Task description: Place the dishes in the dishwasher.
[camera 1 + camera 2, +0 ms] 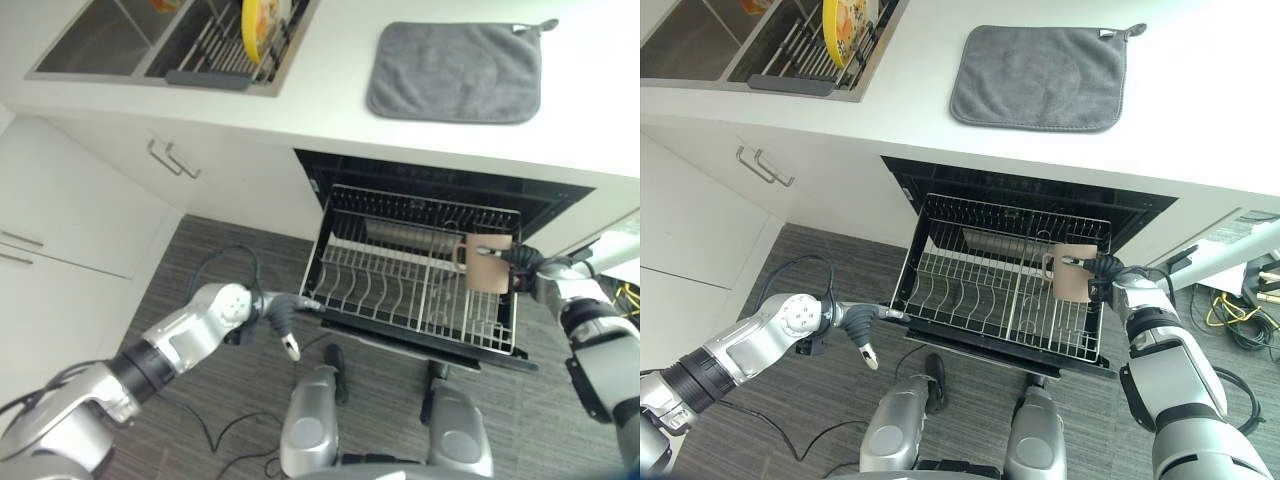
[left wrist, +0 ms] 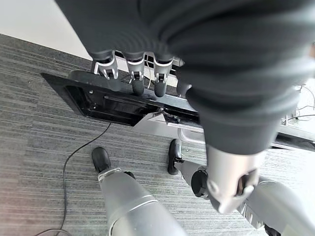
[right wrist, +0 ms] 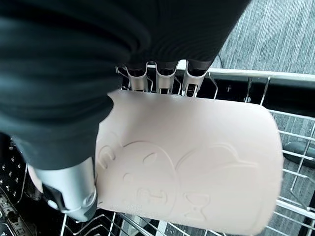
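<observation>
A pale pink mug (image 1: 490, 262) with embossed figures (image 3: 197, 172) hangs just above the right side of the pulled-out wire rack (image 1: 380, 282) of the open dishwasher. My right hand (image 1: 530, 268) is shut on it, fingers (image 3: 160, 78) along one side and thumb on the other. My left hand (image 1: 280, 312) is low at the rack's front left corner, fingers (image 2: 138, 83) straight with their tips at the black front edge (image 2: 113, 103), holding nothing. A yellow plate (image 1: 262, 25) stands in the drying rack in the sink.
A grey mat (image 1: 455, 72) lies on the white counter above the dishwasher. The sink (image 1: 110, 40) is at the far left of the counter. White cabinets with bar handles (image 1: 172, 160) stand left of the dishwasher. Cables lie on the floor at the right (image 1: 1240, 300).
</observation>
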Robot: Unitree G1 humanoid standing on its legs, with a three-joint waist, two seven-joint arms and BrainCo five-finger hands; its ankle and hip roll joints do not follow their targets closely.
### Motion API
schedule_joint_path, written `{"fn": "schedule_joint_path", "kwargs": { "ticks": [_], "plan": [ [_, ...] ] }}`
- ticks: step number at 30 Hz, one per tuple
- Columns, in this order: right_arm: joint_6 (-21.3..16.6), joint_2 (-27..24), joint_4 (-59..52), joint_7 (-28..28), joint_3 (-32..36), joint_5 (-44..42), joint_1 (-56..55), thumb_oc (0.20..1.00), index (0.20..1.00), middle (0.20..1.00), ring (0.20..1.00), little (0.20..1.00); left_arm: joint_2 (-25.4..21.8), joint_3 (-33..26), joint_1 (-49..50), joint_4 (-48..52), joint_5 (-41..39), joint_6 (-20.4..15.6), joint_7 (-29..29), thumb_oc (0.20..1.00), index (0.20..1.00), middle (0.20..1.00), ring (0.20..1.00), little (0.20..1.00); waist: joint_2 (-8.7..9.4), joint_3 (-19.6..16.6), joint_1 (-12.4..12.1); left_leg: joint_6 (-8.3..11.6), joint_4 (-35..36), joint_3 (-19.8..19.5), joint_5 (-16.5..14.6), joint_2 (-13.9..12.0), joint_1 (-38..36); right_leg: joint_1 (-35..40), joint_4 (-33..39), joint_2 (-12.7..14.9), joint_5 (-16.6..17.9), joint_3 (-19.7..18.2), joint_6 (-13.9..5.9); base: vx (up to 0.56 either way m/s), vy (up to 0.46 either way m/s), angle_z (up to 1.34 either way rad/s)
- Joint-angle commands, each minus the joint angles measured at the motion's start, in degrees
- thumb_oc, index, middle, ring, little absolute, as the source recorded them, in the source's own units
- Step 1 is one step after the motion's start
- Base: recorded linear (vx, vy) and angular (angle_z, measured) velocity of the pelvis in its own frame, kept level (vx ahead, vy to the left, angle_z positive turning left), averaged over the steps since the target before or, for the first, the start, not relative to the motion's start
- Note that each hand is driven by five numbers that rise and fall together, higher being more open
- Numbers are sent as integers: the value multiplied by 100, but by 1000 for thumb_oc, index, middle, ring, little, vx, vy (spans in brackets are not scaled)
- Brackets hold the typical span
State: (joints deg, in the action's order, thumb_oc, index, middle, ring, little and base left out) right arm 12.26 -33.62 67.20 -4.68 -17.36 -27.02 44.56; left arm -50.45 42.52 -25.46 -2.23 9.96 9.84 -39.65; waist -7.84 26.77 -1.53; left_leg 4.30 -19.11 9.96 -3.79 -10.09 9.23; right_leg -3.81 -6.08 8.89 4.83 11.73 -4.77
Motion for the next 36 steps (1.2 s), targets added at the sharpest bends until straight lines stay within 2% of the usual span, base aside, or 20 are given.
{"fn": "schedule_joint_path", "kwargs": {
  "ticks": [1, 3, 4, 5, 6, 15, 24, 29, 32, 33, 34, 36],
  "plan": [
    [-79, -3, -27, 272, 128, -39, -229, 438, 438, 438, 438, 438, -344, 241, 1050, 56, -180, -62, -576, 1000, 1000, 1000, 1000, 1000, 43, -240, -238, 251, -622, -457, 120, -23, 648, -12, -695, -68, -845, -101, -22, 122, -14, 0],
    [-83, 52, -68, 386, 153, -25, -317, 507, 507, 507, 507, 507, -349, 200, 1126, 10, -161, -127, -675, 1000, 1000, 1000, 1000, 1000, 51, -304, -251, 262, -616, -454, 116, -21, 588, 75, -668, -71, -842, -104, -39, 132, -11, -1],
    [-41, 108, -101, 435, 187, 25, -414, 595, 595, 595, 595, 595, -346, 150, 1230, 21, -122, -145, -777, 1000, 1000, 1000, 1000, 1000, 47, -377, -261, 273, -577, -450, 114, -27, 493, 148, -645, -73, -840, -113, -64, 217, -8, -3],
    [18, 169, -153, 487, 203, 48, -528, 928, 928, 928, 928, 928, -316, 93, 1359, 6, -53, -185, -881, 1000, 1000, 1000, 1000, 1000, 51, -451, -279, 290, -540, -452, 114, -32, 394, 235, -618, -74, -834, -120, -90, 234, -4, -3],
    [32, 193, -171, 502, 211, 72, -595, 1000, 1000, 1000, 1000, 1000, -309, 69, 1436, -6, -21, -219, -915, 1000, 1000, 1000, 1000, 1000, 49, -500, -288, 300, -514, -451, 116, -35, 343, 286, -598, -80, -836, -123, -101, 183, -4, -2],
    [71, 604, -392, 859, 215, 63, -1110, 1000, 1000, 1000, 1000, 1000, -211, -57, 1875, -88, 204, -289, -1126, 1000, 1000, 1000, 1000, 1000, 83, -786, -315, 370, -245, -392, 187, -103, -99, 561, -492, -141, -786, -161, -189, 120, -10, 0],
    [17, 861, -741, 1318, 152, 81, -1303, 1000, 1000, 1000, 1000, 1000, -209, -38, 1933, -129, 188, -189, -1160, 1000, 1000, 1000, 1000, 1000, 132, -801, -253, 412, -166, -326, 278, -154, -275, 533, -585, -177, -690, -253, -270, 58, -14, -3],
    [-394, 664, -1194, 1814, 194, 155, -1445, 1000, 1000, 1000, 1000, 1000, -299, -169, 2021, -77, 61, -197, -1132, 1000, 1000, 1000, 1000, 1000, 114, -768, -209, 465, -174, -289, 305, -168, -371, 598, -634, -193, -684, -284, -287, 77, 6, -3],
    [-361, 368, -2310, 2391, 258, -149, -1733, 1000, 1000, 1000, 1000, 1000, -279, -677, 2519, 251, -113, -74, -861, 1000, 1000, 1000, 1000, 1000, 89, -770, -155, 459, -173, -197, 300, -184, -448, 711, -600, -195, -710, -313, -236, 110, 66, -2],
    [-460, 203, -2840, 2573, 406, -108, -1986, 1000, 1000, 1000, 1000, 1000, -122, -1057, 3038, 545, -182, -17, -489, 1000, 1000, 1000, 1000, 1000, 27, -791, -120, 435, -128, -153, 288, -172, -518, 774, -574, -196, -746, -330, -197, 152, 150, -16],
    [-651, 107, -3010, 2579, 591, -39, -2115, 1000, 1000, 1000, 1000, 1000, -7, -1330, 3361, 720, -372, -5, -152, 1000, 1000, 1000, 1000, 1000, -22, -818, -101, 417, -89, -128, 292, -162, -569, 818, -561, -198, -767, -345, -174, 197, 208, -25],
    [-923, -258, -3371, 2259, 1230, 36, -2431, 1000, 1000, 1000, 1000, 1000, 191, -1942, 3966, 1013, -1054, -233, 622, 1000, 1000, 1000, 1000, 1000, -123, -897, -61, 398, -10, -70, 312, -140, -654, 908, -530, -200, -831, -341, -120, 163, 196, -22]
  ]
}}
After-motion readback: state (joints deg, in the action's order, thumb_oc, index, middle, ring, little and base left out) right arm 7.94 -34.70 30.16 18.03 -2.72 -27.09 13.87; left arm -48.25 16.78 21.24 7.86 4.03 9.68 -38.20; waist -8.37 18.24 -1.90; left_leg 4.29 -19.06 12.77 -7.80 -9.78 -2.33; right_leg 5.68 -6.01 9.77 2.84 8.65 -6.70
